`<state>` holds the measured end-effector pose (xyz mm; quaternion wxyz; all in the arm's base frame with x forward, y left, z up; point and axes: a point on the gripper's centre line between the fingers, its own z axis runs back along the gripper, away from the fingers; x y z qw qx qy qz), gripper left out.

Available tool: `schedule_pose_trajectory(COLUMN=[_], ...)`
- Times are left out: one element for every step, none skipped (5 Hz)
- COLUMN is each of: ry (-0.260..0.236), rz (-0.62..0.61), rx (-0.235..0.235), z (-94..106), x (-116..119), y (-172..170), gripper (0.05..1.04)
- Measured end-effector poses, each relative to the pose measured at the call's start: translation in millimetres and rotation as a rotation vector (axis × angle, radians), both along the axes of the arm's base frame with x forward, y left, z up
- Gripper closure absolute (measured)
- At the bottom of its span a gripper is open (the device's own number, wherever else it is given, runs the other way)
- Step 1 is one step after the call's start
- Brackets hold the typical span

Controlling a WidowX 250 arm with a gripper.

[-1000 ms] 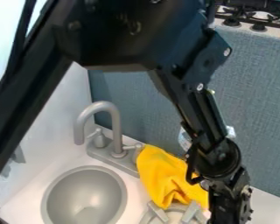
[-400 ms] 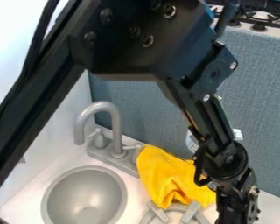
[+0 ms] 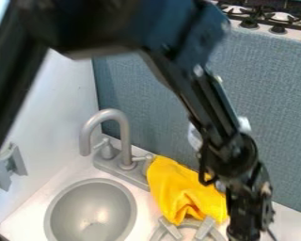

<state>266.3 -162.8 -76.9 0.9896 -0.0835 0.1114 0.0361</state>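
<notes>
Yellow cloth (image 3: 186,192) lies just beside our hand (image 3: 245,226), between it and the faucet (image 3: 125,141); we cannot tell whether the hand is open or closed. If we handle the cloth, we should approach a raised fold slowly, keeping clear of the faucet.

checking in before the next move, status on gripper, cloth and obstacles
Gripper lower right, beside yellow cloth, contact unclear. Cloth bunched, right of sink. Faucet left of cloth, likely clear.
</notes>
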Motion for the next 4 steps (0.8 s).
schedule_pose_trajectory(ry=[-0.057, -0.093, -0.191, -0.22], rz=[0.045, 0.061, -0.011, -0.096], rx=[-0.025, -0.053, 0.045, 0.084], z=[34.1, 66.2, 105.0, 113.2], x=[1.6, -5.9, -14.0, -20.4], y=[1.4, 2.3, 1.1, -1.8], gripper=[0.093, 0.093, 0.093, 0.093])
